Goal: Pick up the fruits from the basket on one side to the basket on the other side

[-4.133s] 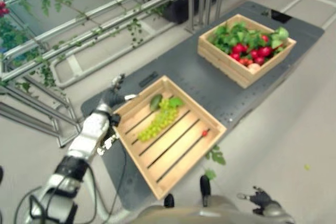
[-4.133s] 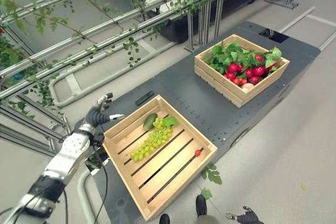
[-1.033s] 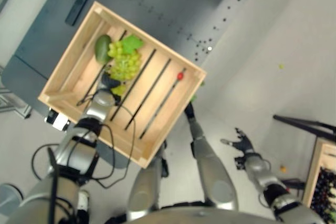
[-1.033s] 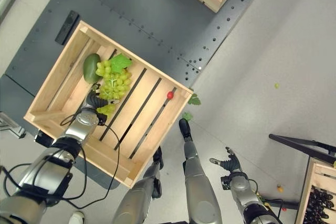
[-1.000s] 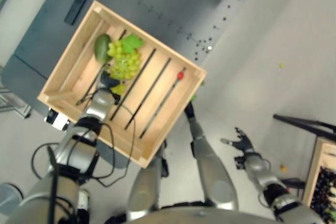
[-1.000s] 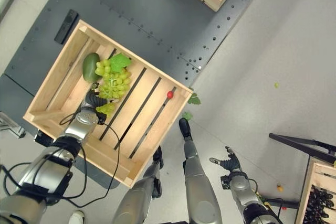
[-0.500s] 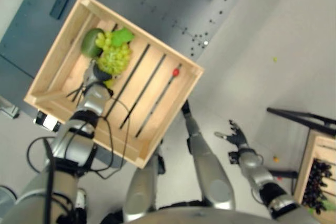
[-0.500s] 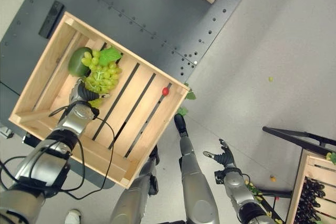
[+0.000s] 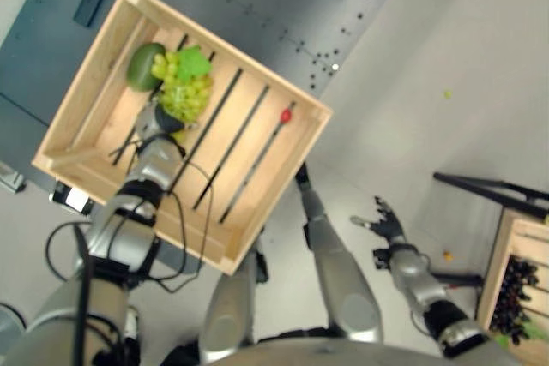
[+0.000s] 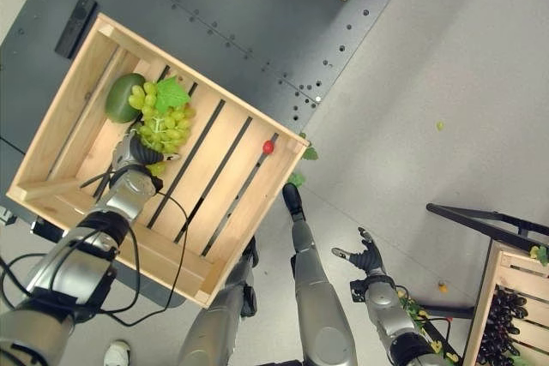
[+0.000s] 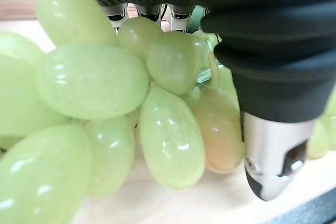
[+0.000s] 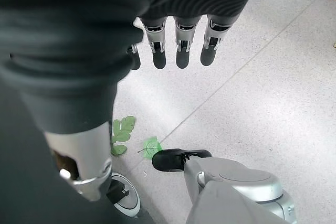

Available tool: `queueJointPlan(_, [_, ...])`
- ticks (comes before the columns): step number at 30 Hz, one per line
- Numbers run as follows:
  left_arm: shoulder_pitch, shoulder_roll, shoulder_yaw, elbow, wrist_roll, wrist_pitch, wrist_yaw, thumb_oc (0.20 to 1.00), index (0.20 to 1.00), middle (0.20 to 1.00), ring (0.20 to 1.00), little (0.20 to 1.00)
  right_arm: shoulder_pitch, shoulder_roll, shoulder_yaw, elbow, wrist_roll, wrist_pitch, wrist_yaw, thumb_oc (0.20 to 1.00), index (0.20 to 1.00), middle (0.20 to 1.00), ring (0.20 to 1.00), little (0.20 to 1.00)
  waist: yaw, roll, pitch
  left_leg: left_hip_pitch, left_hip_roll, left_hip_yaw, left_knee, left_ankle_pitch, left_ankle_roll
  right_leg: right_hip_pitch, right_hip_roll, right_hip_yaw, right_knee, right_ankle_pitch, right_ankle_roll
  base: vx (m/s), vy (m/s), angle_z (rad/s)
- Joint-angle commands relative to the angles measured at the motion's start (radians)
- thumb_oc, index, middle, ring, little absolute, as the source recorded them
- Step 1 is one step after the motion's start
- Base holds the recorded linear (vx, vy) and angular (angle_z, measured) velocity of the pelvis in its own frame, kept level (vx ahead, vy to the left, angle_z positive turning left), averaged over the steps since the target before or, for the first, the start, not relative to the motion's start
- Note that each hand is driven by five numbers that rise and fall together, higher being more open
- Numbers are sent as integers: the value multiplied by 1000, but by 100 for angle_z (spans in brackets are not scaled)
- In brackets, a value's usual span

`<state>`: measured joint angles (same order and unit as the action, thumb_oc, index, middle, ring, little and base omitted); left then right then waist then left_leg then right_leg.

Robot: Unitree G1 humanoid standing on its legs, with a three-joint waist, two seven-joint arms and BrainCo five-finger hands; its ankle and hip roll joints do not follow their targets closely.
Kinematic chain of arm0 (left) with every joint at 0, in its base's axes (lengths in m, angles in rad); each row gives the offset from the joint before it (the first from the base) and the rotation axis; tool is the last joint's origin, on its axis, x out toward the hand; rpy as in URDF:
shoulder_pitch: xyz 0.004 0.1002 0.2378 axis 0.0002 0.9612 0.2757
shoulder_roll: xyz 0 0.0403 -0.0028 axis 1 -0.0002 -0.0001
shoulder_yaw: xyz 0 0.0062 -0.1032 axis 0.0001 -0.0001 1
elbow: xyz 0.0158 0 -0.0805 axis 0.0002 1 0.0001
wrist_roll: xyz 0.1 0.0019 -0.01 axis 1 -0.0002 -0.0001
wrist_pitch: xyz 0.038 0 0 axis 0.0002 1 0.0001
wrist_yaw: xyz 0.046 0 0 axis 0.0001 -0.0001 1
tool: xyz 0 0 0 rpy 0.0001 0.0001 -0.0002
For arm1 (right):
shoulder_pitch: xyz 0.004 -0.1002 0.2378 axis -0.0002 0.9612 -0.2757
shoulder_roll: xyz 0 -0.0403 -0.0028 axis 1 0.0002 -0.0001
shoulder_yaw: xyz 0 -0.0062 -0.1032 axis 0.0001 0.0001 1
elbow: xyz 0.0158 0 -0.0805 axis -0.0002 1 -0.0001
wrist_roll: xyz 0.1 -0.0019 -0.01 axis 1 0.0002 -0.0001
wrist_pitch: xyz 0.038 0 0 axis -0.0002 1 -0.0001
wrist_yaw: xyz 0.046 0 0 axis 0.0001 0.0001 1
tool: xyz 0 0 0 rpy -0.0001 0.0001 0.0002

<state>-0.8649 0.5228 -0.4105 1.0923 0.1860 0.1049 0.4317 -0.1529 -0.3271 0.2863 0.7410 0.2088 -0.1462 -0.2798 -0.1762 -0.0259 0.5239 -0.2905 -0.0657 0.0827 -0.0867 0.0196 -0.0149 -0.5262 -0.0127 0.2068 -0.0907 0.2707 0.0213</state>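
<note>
One bunch of green grapes (image 10: 163,124) lies in the wooden crate (image 10: 249,203), beside a mango (image 10: 123,96). Your left hand (image 10: 130,153) is on the bunch; its fingers are spread open. Lifting by loose grapes may detach them. Right hand (image 10: 367,261) hangs spread, empty.

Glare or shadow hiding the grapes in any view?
Left wrist view: small glints on the grapes, outlines readable; the left hand covers part of the bunch. Right eye view: the crate is evenly lit, with no glare on the fruit.
</note>
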Motion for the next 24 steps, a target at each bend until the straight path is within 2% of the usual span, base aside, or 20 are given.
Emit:
queueJointPlan(1, [103,-134,-76,92,82,21,-89,1000,1000,1000,1000,1000,38,-21,9,-36,4,-27,-22,1000,1000,1000,1000,1000,0,-27,-4,-145,15,-64,32,64,-25,8,29,-30,14,-110,91,0,0,0])
queueJointPlan(2, [110,-136,-74,96,86,21,-91,1000,1000,1000,1000,1000,37,-22,8,-40,2,-27,-22,1000,1000,1000,1000,1000,-1,-28,-4,-148,15,-63,35,64,-25,6,29,-29,14,-109,91,0,0,0])
queueJointPlan(3, [115,-137,-67,103,82,22,-94,746,746,746,746,746,39,-22,7,-46,2,-28,-22,1000,1000,1000,1000,1000,-1,-30,-4,-150,16,-63,37,64,-25,4,30,-29,14,-108,91,0,0,0])
queueJointPlan(4, [118,-138,-60,106,77,20,-92,586,586,586,586,586,41,-22,7,-49,3,-28,-21,1000,1000,1000,1000,1000,0,-32,-4,-151,16,-62,37,63,-25,3,30,-29,14,-108,92,0,0,0])
queueJointPlan(5, [118,-136,-59,106,75,21,-91,206,206,206,206,206,44,-23,7,-52,1,-28,-22,1000,1000,1000,1000,1000,0,-33,-4,-153,16,-61,37,63,-25,1,30,-30,14,-107,92,0,0,0])
queueJointPlan(19, [104,-117,-63,64,71,12,-55,200,200,200,200,200,38,-20,6,-43,-3,-33,-36,1000,1000,1000,1000,1000,6,-39,-4,-157,21,-69,19,76,-28,-5,33,-35,11,-104,93,0,0,0])
queueJointPlan(24, [99,-113,-39,55,31,0,-38,200,200,200,200,200,40,-20,8,-47,-6,-33,-37,1000,1000,1000,1000,1000,8,-43,-4,-150,20,-71,16,79,-28,4,33,-39,10,-103,94,0,0,0])
